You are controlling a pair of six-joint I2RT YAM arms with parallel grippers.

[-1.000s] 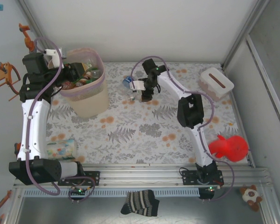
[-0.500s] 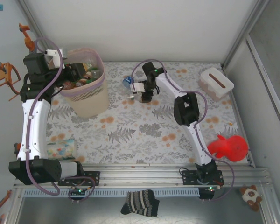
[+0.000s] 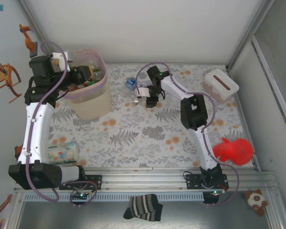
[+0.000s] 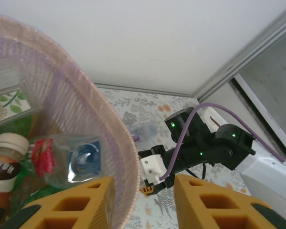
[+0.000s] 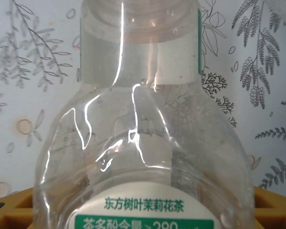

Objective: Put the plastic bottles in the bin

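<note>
My right gripper [image 3: 150,100] points down at the flowered mat, closing on a clear plastic bottle [image 5: 143,143] with a white and green label; yellow pads [image 5: 9,210] are at both its sides. Just left of it a blue-labelled bottle [image 3: 130,83] lies on the mat, a clear bottle [image 4: 145,130] lying beyond the right arm in the left wrist view. My left gripper [image 3: 83,74] hangs over the pink bin [image 3: 90,102], open, nothing between its fingers [image 4: 95,195]. Inside the bin [image 4: 100,124] lie several bottles [image 4: 71,160]. A colourful soft packet lies at the front left.
A white box with a slot [image 3: 220,85] stands at the back right. A red toy [image 3: 233,150] sits at the right edge. A striped sock [image 3: 143,207] and a small plush [image 3: 255,199] lie in front of the rail. The left arm flanks the bin.
The right gripper is closing on the clear bottle and has shifted slightly toward the front. The left gripper has moved a little further over the bin.
</note>
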